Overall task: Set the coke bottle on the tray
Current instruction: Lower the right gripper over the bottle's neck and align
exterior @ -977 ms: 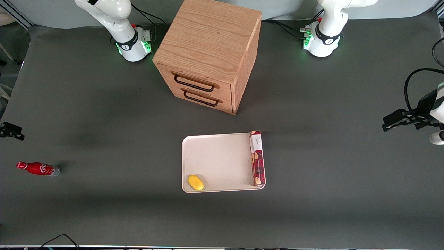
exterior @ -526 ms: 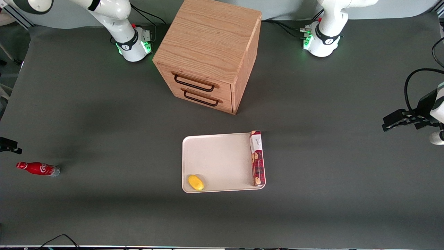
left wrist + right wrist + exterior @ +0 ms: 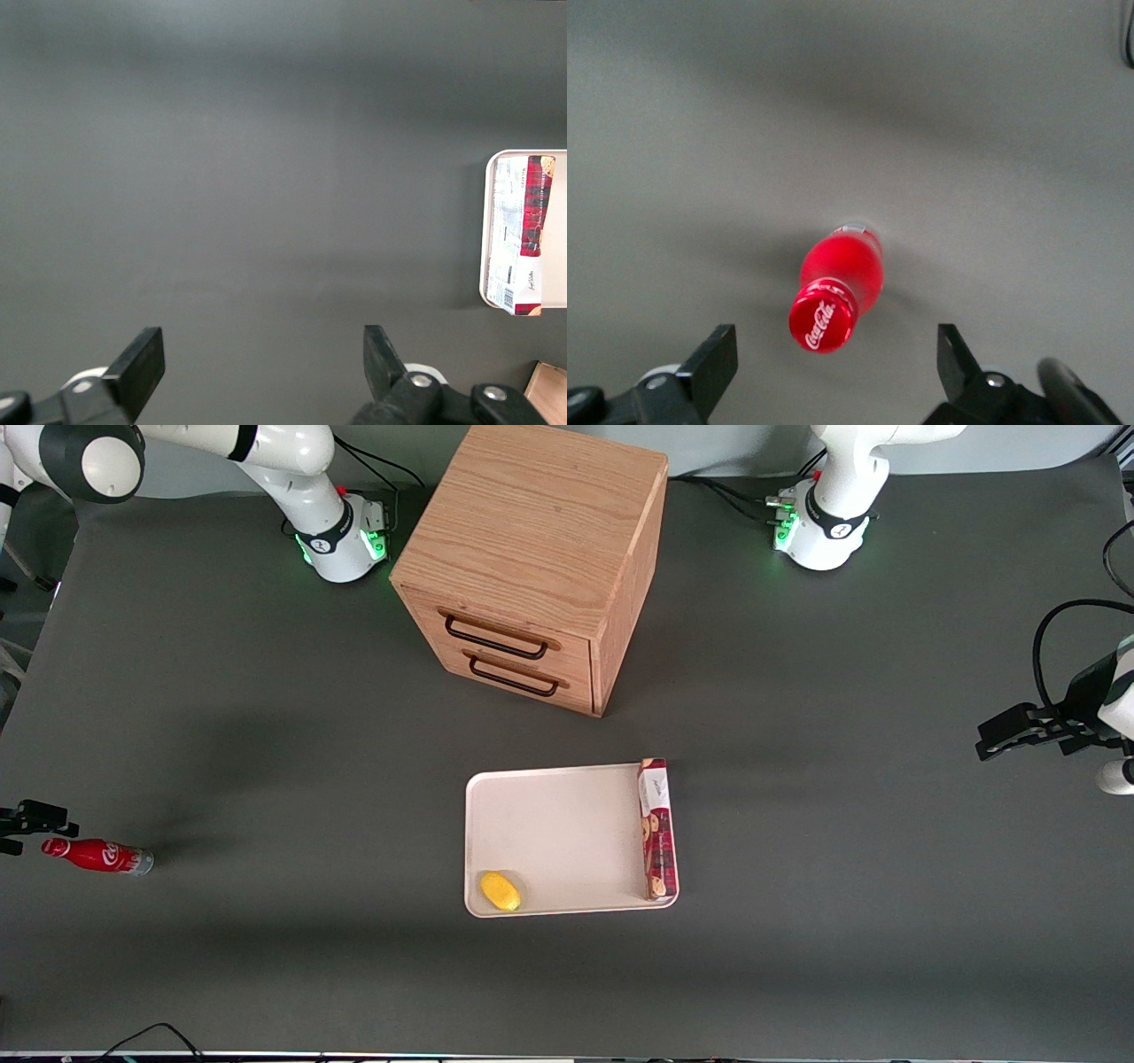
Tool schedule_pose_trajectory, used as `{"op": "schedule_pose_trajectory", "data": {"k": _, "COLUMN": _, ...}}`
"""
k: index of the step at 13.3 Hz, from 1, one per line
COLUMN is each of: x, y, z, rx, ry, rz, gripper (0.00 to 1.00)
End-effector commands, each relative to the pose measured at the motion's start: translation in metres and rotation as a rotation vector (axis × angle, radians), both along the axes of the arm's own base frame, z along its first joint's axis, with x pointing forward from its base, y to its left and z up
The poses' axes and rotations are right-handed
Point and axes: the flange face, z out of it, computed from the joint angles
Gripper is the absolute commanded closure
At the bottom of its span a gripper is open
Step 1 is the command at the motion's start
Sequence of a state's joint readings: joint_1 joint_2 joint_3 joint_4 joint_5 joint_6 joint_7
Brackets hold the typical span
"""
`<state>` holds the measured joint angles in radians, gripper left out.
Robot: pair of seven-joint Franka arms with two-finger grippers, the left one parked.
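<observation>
Dark grey matting covers the bench (image 3: 266, 957), with a wooden drawer box (image 3: 532, 567) farther from the front camera than the tray (image 3: 554, 837), which already carries a cookie box (image 3: 656, 830) along one rim and a small yellow object (image 3: 500, 891) in a corner. The coke bottle (image 3: 97, 855) stands on the matting well apart from the tray, toward the working arm's end of the bench. From the right wrist view the bottle (image 3: 837, 288) is upright, cap toward the camera, and the gripper (image 3: 833, 367) hangs above it with its fingers (image 3: 713, 363) spread wide apart, empty.

To do the pickup well, the gripper should centre so the cap sits evenly between the fingers, then descend straight down onto the neck or upper body; the bottle is slim and would probably tip from a sideways nudge.

Compared with a second ago, the gripper (image 3: 22, 819) has travelled nearer the front camera and now sits just beside the bottle's cap; bottle, tray and boxes have not moved.
</observation>
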<state>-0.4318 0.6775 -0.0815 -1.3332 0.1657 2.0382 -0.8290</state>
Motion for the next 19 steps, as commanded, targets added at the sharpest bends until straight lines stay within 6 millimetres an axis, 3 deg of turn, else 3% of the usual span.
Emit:
{"op": "schedule_pose_trajectory", "data": {"k": 1, "x": 0.007, "y": 0.001, "z": -0.009, "rx": 0.025, "ry": 0.007, "rz": -0.022, "gripper": 0.00}}
{"op": "schedule_pose_trajectory", "data": {"k": 2, "x": 0.007, "y": 0.001, "z": -0.016, "rx": 0.029, "ry": 0.015, "rz": -0.022, "gripper": 0.00}}
{"op": "schedule_pose_trajectory", "data": {"k": 19, "x": 0.024, "y": 0.000, "z": -0.021, "rx": 0.044, "ry": 0.058, "rz": -0.022, "gripper": 0.00}}
